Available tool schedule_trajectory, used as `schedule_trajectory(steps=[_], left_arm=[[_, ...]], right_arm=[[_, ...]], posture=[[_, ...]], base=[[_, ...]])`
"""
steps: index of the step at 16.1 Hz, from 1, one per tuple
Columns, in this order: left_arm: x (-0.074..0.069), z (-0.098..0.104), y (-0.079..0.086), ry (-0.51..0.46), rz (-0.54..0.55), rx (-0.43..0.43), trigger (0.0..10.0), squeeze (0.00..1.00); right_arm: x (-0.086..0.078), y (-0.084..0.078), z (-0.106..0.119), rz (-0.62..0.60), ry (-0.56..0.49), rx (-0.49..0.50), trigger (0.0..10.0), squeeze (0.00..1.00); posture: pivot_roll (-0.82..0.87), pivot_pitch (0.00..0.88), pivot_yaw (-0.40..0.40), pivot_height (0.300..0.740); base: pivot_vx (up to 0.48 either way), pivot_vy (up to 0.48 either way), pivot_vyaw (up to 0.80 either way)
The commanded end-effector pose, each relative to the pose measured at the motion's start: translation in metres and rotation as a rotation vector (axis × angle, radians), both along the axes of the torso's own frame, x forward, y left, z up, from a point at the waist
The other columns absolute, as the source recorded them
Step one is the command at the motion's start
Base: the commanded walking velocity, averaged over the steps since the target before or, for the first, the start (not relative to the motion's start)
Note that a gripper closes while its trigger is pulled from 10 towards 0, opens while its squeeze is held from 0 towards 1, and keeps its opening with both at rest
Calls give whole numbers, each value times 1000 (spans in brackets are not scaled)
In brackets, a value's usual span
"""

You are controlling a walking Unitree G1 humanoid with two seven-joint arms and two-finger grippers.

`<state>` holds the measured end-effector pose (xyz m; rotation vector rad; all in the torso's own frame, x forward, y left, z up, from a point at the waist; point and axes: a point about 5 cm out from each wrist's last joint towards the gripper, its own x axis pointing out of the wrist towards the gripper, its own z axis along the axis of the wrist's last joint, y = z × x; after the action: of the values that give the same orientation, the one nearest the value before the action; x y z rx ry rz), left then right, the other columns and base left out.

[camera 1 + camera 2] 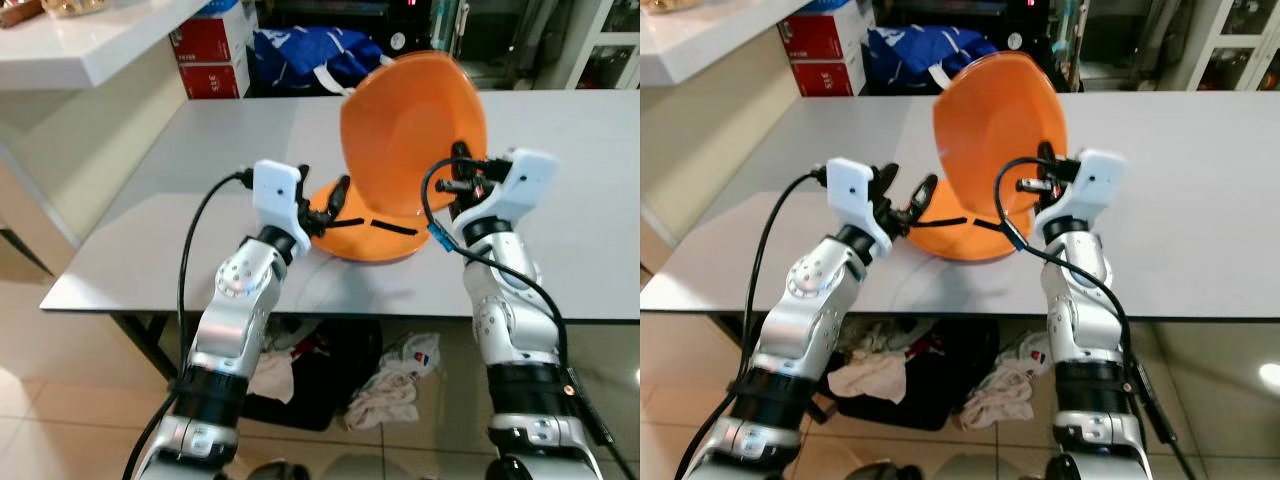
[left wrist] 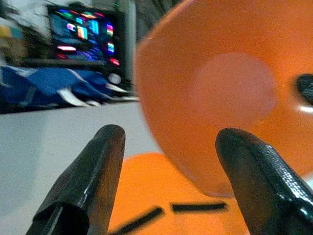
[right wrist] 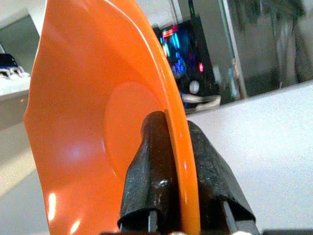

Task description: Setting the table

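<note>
- While pinching its rim, right gripper (image 3: 176,161) holds a plate (image 1: 410,135) upright at frame centre.
- Left gripper (image 1: 325,210) gapes wide beside a flat plate (image 1: 365,240) on the table (image 1: 150,250).

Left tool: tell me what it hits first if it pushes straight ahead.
Probably the tilted orange plate, just ahead of the open left tool; the flat orange plastic plate lies lower, on the grey table.

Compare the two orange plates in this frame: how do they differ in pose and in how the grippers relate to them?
The raised orange plate stands nearly on edge above the table; the lower orange plate lies flat on it. The right gripper is clamped on the raised plate's rim, one finger each side; the left gripper is open at the lower plate's edge, not gripping it. Both share the same orange colour and round shape.
</note>
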<state>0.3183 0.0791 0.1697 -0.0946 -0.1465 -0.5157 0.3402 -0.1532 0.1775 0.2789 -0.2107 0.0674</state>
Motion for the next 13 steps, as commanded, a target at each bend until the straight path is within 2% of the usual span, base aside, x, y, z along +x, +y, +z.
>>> schedule_trajectory(steps=[1, 2, 6, 8, 11, 13], left_arm=[[-6, -2, 6, 22, -34, 16, 10000, 0], [-15, -9, 20, 61, -34, 31, 10000, 0], [-36, -6, 32, 98, -32, 54, 10000, 0], [-47, 1, 31, 85, -42, 44, 10000, 0], [-51, 4, 25, 73, -69, 59, 10000, 0], [-56, 5, 22, 98, -73, 48, 10000, 0]], right_arm=[[5, 4, 10, 32, -36, 45, 0, 0], [11, 4, -1, 40, 9, 87, 0, 0], [22, 8, -13, 66, 67, 142, 0, 0], [29, 11, -10, 84, 68, 180, 0, 0], [36, 9, -17, 86, 114, 226, 0, 0], [42, 3, -20, 61, 145, 269, 0, 0]], posture=[[88, 0, 49, 736], [120, 0, 39, 736], [178, 0, 31, 736], [193, 0, 16, 736], [192, 0, 13, 736], [191, 0, 20, 736]], base=[[0, 0, 0], [0, 0, 0], [0, 0, 0], [0, 0, 0], [0, 0, 0], [0, 0, 0]])
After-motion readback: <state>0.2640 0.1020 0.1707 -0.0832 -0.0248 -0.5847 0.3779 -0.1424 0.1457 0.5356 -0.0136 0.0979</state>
